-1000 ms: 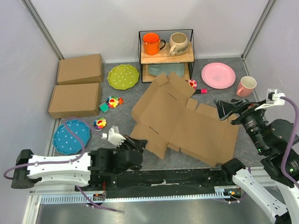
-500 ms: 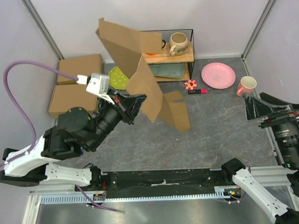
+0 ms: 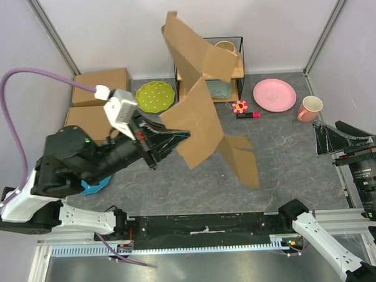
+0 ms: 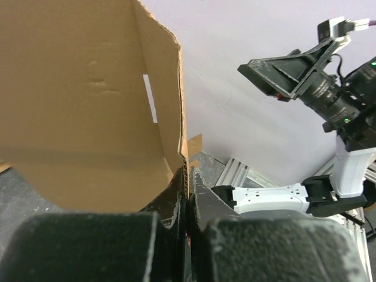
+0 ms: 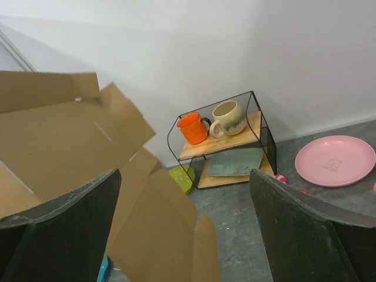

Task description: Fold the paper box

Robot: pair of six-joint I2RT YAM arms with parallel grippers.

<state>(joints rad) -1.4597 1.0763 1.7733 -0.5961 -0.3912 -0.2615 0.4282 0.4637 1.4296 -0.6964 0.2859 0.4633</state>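
Note:
The paper box [image 3: 199, 118] is a large flat brown cardboard sheet with flaps and slits, lifted off the table and hanging tilted in the air. Its lowest flap [image 3: 245, 163] hangs close to the table. My left gripper [image 3: 178, 136] is shut on the sheet's edge; the left wrist view shows that edge pinched between the jaws of this gripper [image 4: 188, 176], with the sheet [image 4: 82, 100] spreading up to the left. At the right table edge my right gripper [image 3: 339, 136] stands open, apart from the sheet. In the right wrist view the sheet [image 5: 59, 135] hangs ahead of the wide, empty right gripper [image 5: 183, 176].
Two ready-made brown boxes [image 3: 98, 85] [image 3: 87, 120] lie at the back left. A green plate [image 3: 155, 95], a wire shelf [image 3: 231, 64] with mugs, a pink plate [image 3: 274, 95], a pink mug [image 3: 310, 108] and small toys [image 3: 240, 106] ring the back. A blue plate [image 3: 93, 184] peeks from under the left arm.
The sheet was spread low over the table a second ago. My left arm has lifted it and swung it up. My right gripper has drawn back to the right edge.

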